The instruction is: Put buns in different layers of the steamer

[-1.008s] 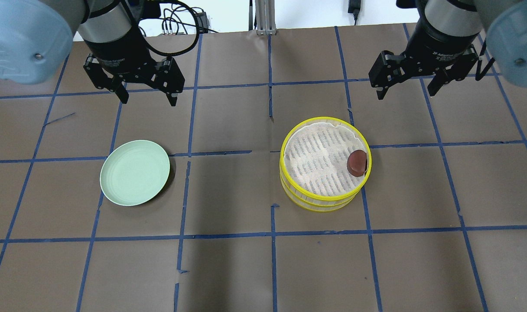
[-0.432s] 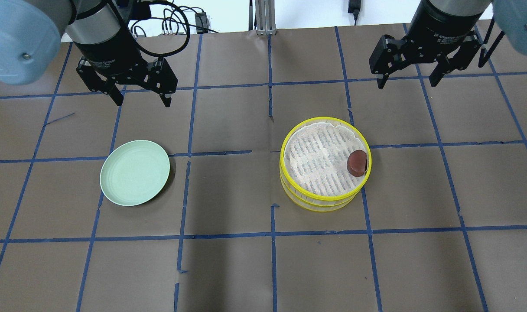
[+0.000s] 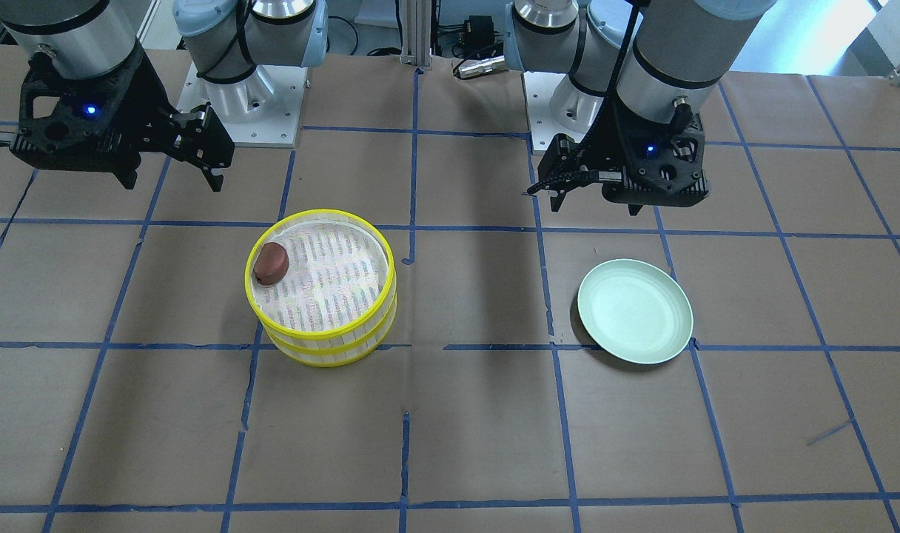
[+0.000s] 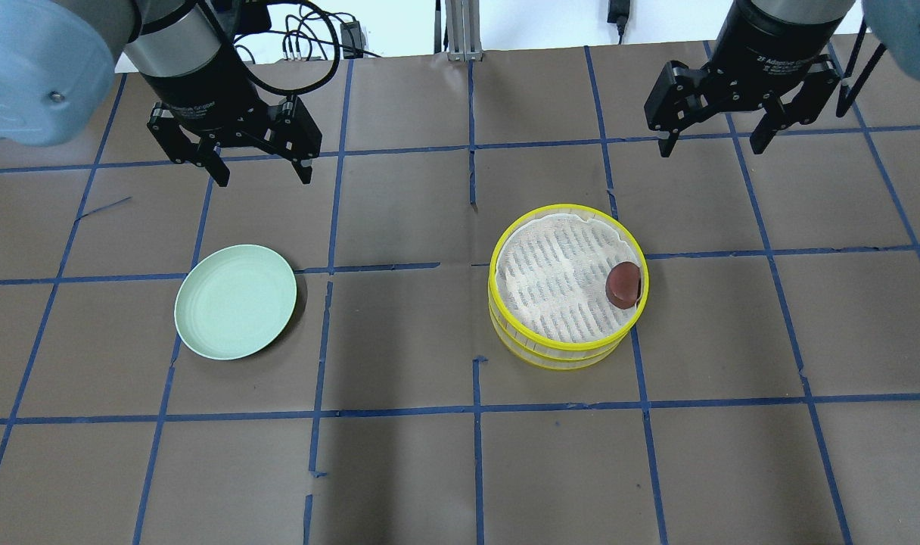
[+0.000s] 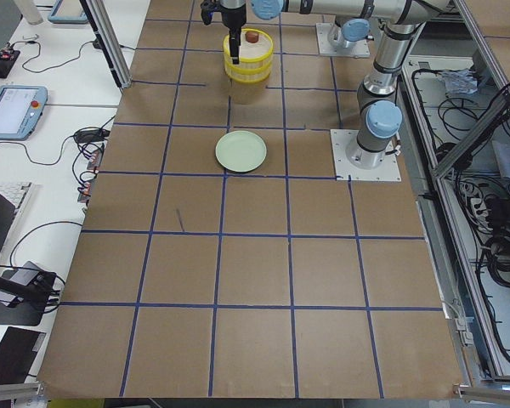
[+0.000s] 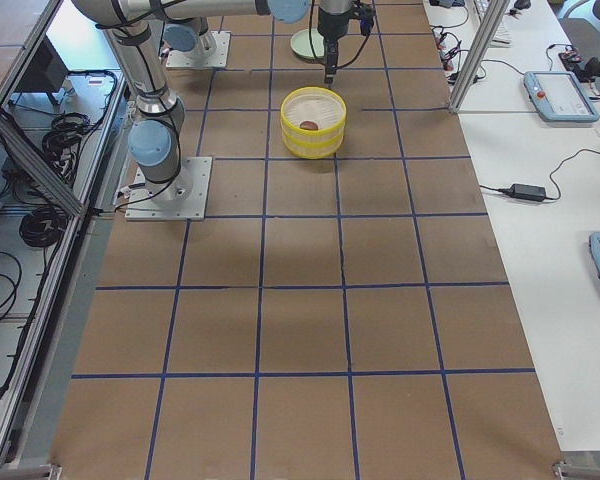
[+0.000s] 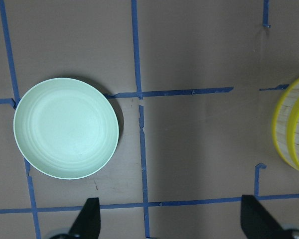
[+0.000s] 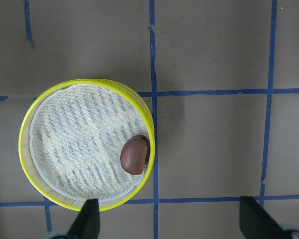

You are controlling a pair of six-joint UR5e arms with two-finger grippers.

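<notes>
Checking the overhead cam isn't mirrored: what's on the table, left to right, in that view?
pale green plate → steamer; the reddish-brown bun lies inside it at its right rim, so it has no separate place.

The overhead exterior view looks forward and down from behind the robot, while the front-facing view looks steeply down from across the table (image 3: 450,444). As a result the steamer (image 4: 558,354) and the pale green plate (image 4: 235,300) swap sides between the two. The two side views stand far back at the table's opposite ends and look along its length, and both show the steamer and plate small in their upper part. Each wrist camera looks straight down from close above, the left taking in the plate and a sliver of the steamer's rim, the right the whole steamer.
</notes>
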